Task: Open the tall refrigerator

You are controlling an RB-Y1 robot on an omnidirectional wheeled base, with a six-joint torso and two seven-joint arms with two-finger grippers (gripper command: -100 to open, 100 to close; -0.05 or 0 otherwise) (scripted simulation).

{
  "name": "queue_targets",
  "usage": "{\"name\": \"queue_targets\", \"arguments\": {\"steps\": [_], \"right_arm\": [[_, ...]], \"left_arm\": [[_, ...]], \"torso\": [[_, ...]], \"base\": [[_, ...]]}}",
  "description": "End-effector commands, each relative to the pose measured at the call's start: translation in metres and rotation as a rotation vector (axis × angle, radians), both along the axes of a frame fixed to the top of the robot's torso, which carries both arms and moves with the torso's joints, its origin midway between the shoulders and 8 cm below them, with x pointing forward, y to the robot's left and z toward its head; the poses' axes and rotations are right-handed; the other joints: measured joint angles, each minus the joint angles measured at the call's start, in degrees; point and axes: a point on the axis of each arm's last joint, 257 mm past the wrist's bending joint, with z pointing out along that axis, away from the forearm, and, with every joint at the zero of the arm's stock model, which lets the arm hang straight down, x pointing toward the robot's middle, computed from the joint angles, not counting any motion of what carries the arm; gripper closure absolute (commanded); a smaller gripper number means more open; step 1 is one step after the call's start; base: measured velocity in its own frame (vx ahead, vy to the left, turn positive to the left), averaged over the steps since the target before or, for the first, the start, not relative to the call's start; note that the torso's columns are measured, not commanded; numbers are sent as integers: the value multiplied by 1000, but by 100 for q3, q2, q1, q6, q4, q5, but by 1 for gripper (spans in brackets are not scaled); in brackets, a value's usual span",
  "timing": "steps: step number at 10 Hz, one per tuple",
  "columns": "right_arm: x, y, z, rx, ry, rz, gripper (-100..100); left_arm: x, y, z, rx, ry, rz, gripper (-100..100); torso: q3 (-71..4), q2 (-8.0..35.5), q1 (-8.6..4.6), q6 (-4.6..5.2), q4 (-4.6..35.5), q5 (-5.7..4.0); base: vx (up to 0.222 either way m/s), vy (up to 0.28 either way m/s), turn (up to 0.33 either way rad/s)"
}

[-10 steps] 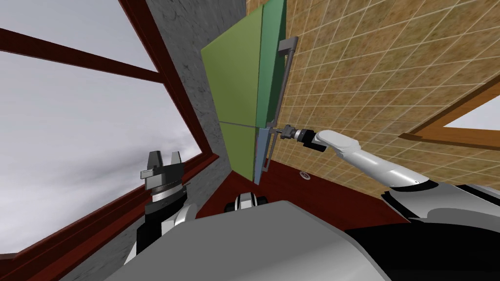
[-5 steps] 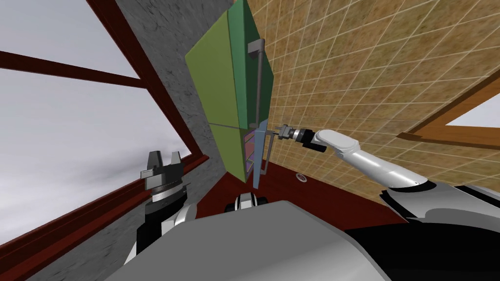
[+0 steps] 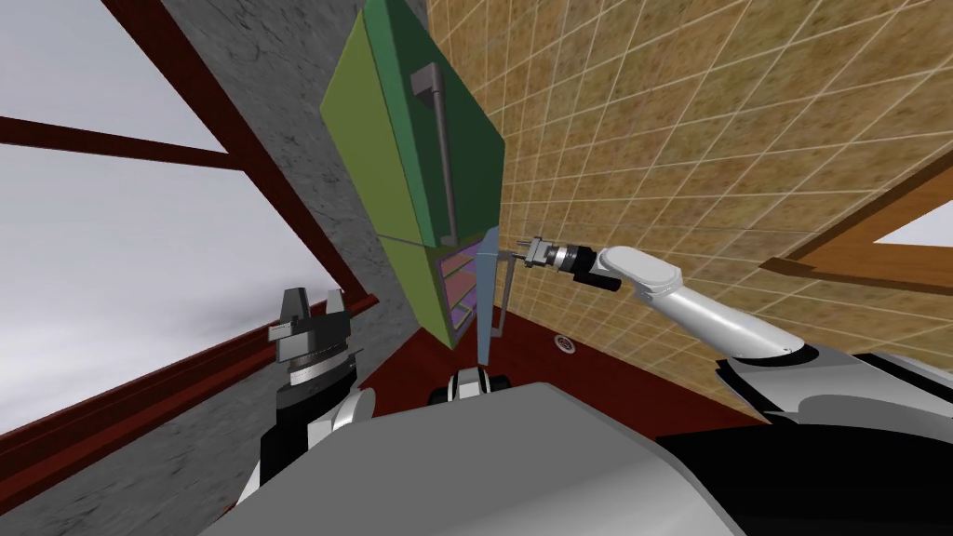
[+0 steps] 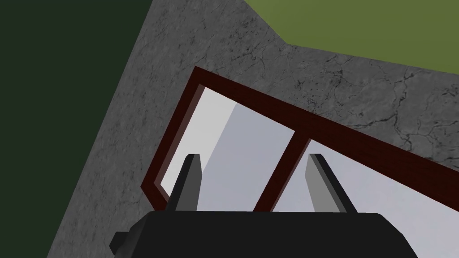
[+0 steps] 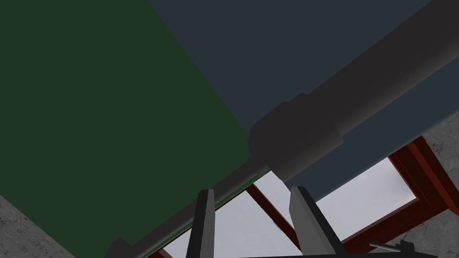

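Refrigerator (image 3: 372, 177): set in the floor's (image 3: 605, 377) far corner, lower door (image 3: 486, 288) swung ajar.
Handle (image 3: 508, 293): upright, right gripper (image 3: 526, 251) placed at its top end; grasp cannot be told.
Left gripper (image 3: 315, 298): released, held farther off.

Home kitchen: tall green fridge (image 3: 400, 177) w/ tan tiling (image 3: 698, 121) & red-framed window (image 3: 112, 242) beside.
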Motion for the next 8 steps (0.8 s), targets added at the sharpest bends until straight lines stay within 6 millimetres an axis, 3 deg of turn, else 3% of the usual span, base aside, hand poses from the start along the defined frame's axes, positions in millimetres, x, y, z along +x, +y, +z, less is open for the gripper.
{"name": "queue_targets", "arguments": {"steps": [1, 2, 4, 8], "right_arm": [[-4, 7, 7, 1, -13, 21, 100], [2, -3, 10, -4, -17, -6, -100], [6, -9, 11, -7, -17, -23, -100], [20, -38, 15, -15, -21, -97, -100]], "left_arm": [[0, 0, 0, 0, 0, 0, 0], [0, 0, 0, 0, 0, 0, 0], [0, 0, 0, -1, 0, 0, 0], [0, 0, 0, -1, 0, 0, 0]], "torso": [[10, 9, -36, 10, -4, -16], [37, 43, 29, 23, 0, -9], [61, 74, 114, 9, 3, 25], [62, 61, -43, 36, -29, -48]], "base": [[5, -205, 48], [-3, 92, -41], [34, 216, -55], [34, 247, -18]]}}
